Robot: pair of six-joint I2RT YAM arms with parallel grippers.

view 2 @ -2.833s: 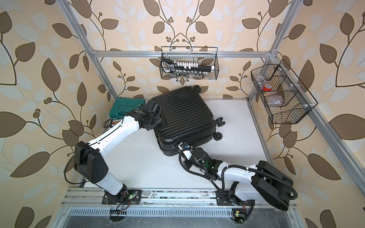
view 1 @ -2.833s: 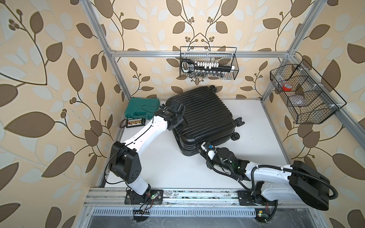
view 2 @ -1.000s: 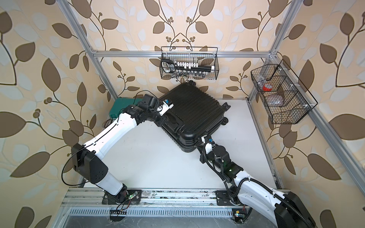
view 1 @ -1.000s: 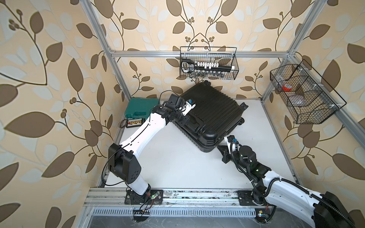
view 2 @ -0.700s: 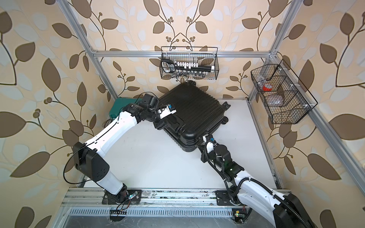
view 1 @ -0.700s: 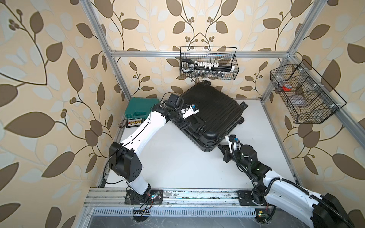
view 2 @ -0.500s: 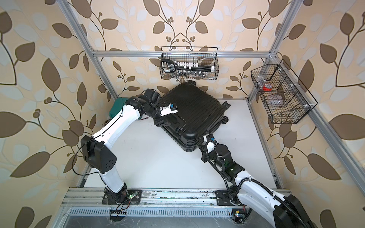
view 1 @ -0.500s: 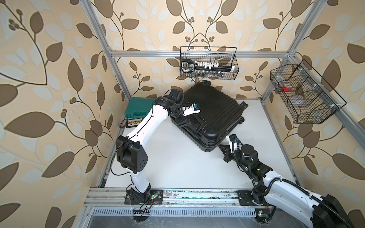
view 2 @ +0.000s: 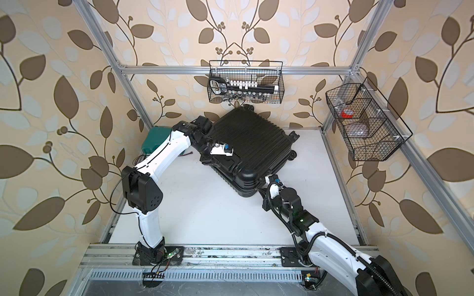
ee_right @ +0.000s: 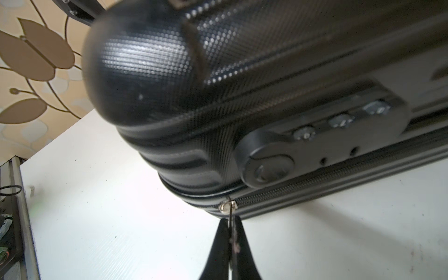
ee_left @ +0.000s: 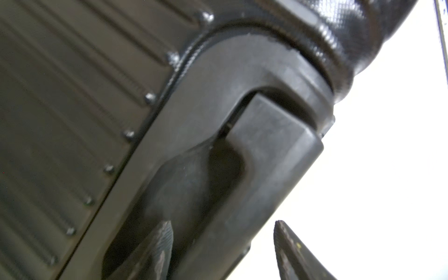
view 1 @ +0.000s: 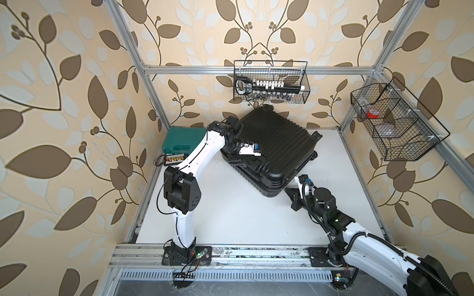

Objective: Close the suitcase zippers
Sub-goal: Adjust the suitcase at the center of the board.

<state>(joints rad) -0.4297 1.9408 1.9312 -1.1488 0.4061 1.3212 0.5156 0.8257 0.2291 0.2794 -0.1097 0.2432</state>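
Reaching in from the near right, the right claw [ee_right: 229, 224] of the black-and-white arm is pinched fully together on the thin metal pull. The pull hangs from the silver slider [ee_right: 226, 206] of the thin black zippers [ee_right: 315, 185], at the near corner of the large black ribbed hard-shell suitcase [view 1: 277, 143]. Just along the track from the slider, a black combination lock [ee_right: 315, 145] with three dials sits on the shell beside the seam. The suitcase lies flat and askew on the white tabletop [view 1: 230, 212], toward the far middle, with its wheels to the far right. At its left edge the left claw [ee_left: 223, 234] stands open: one fingertip [ee_left: 160, 242] is in the recess under the black moulded carry handle [ee_left: 266, 157] and the other outside it, neither clearly pressing. In both top views these fingers show just below and left of the white wrist camera mount [view 1: 250, 150]. Far left, beside that arm, lie a green plastic tool case [view 1: 183, 138] and a small rack of orange pieces [view 1: 175, 159]. On the far wall a black wire basket [view 1: 270, 82] of tools hangs over the suitcase's far corner, and another wire basket [view 1: 395, 128] on the right wall holds a red roll [view 1: 373, 112]
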